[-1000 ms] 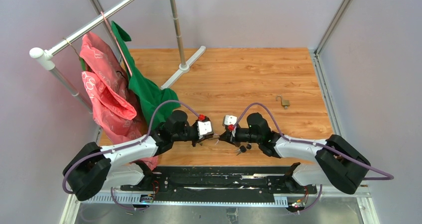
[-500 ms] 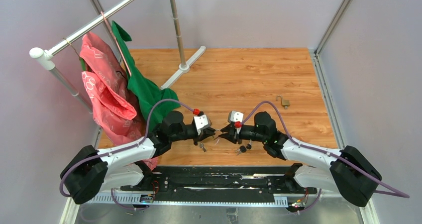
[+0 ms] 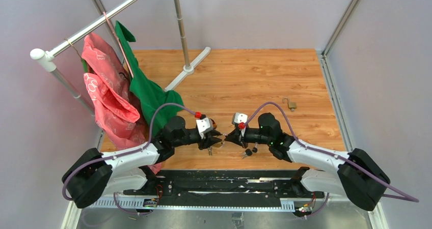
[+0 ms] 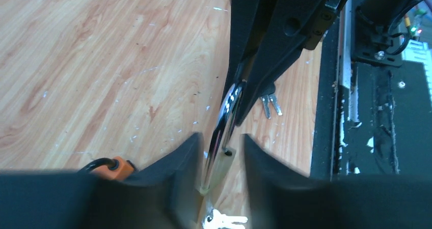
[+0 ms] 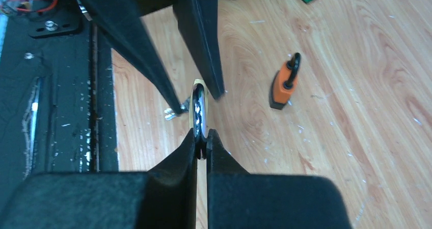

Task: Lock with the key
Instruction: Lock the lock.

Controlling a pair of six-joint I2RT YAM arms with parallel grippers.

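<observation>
- The left arm is reaching in low from the left toward the middle of the near side of the table (image 3: 265, 81). Its wrist is rolling further over than a second ago.
- The left gripper (image 3: 216, 135) is loosening. Its jaws were pinched a moment back and are now standing slightly apart around a brass padlock.
- The orange padlock (image 5: 283, 84) is lying on the wood below the left gripper, a little to the far side, and nothing is touching it.
- The brass padlock is hanging in the air between the two grippers, edge-on to both wrist cameras.
- The right gripper (image 3: 228, 137) has just flicked apart and is now clenching the padlock's shackle again. To me the right is holding the padlock while the left lets go, so the locking itself is still to come.
- The right arm is mirroring the left, stretching in low from the right. Spare keys (image 3: 248, 151) are lying on the table just near of it.
</observation>
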